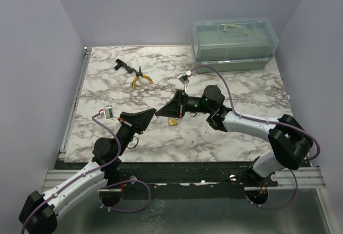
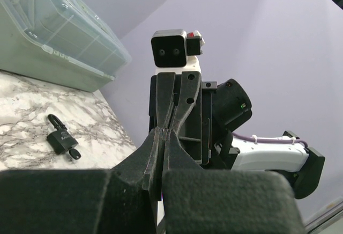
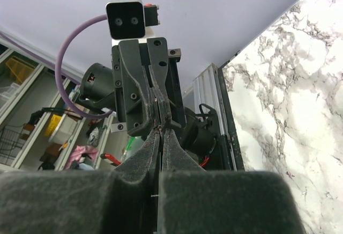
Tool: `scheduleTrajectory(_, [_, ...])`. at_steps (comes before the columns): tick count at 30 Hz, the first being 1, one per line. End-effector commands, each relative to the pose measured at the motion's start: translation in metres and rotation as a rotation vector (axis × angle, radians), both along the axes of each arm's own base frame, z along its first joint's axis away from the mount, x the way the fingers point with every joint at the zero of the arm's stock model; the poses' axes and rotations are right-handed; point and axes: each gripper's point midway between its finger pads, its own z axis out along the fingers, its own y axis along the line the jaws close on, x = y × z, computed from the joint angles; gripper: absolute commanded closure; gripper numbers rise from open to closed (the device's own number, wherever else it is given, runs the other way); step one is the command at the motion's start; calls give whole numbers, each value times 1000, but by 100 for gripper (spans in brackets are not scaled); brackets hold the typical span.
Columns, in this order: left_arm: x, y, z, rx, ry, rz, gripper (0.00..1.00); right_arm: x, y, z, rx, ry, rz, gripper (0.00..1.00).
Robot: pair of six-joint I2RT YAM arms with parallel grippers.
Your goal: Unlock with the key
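My left gripper [image 1: 154,113] and right gripper [image 1: 160,111] meet tip to tip high above the table's middle. Both are shut, as the left wrist view [image 2: 163,132] and the right wrist view [image 3: 160,132] show. A thin metal sliver [image 3: 159,127], which looks like the key, shows at the tips of my right gripper where they meet the left fingers; most of it is hidden. The small brass padlock [image 1: 173,121] lies on the marble far below the tips, apart from both. In the left wrist view another, black padlock [image 2: 60,140] shows, with its shackle up.
Yellow-handled pliers [image 1: 141,78] and a black bit [image 1: 121,65] lie at the back left. A clear green toolbox [image 1: 234,39] stands at the back right and also shows in the left wrist view [image 2: 48,35]. The table's metal edge rail [image 3: 211,110] runs behind the left arm.
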Motion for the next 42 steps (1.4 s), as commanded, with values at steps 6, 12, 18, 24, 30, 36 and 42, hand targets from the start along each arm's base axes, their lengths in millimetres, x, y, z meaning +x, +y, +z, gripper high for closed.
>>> scheduleTrajectory(6, [-1, 6, -9, -11, 15, 16, 63, 10, -1, 2, -45, -37, -85, 100])
scheduleTrajectory(12, [-3, 5, -26, 56, 79, 9, 29, 14, -16, -17, -132, -30, -178, 100])
scheduleTrajectory(18, [6, 12, -43, 214, 197, 79, 23, 29, -43, -43, -291, -23, -347, 100])
scheduleTrajectory(24, [18, 19, -64, 350, 372, 147, 19, 52, -94, -60, -489, -56, -611, 100])
scheduleTrajectory(30, [32, 6, -96, 518, 576, 150, 14, 64, -154, -82, -688, -31, -848, 100])
scheduleTrajectory(36, [54, -10, -140, 758, 830, 164, 19, 62, -189, -102, -788, 36, -969, 100])
scheduleTrajectory(42, [70, -34, -162, 932, 940, 132, 25, 56, -205, -108, -805, 55, -1008, 100])
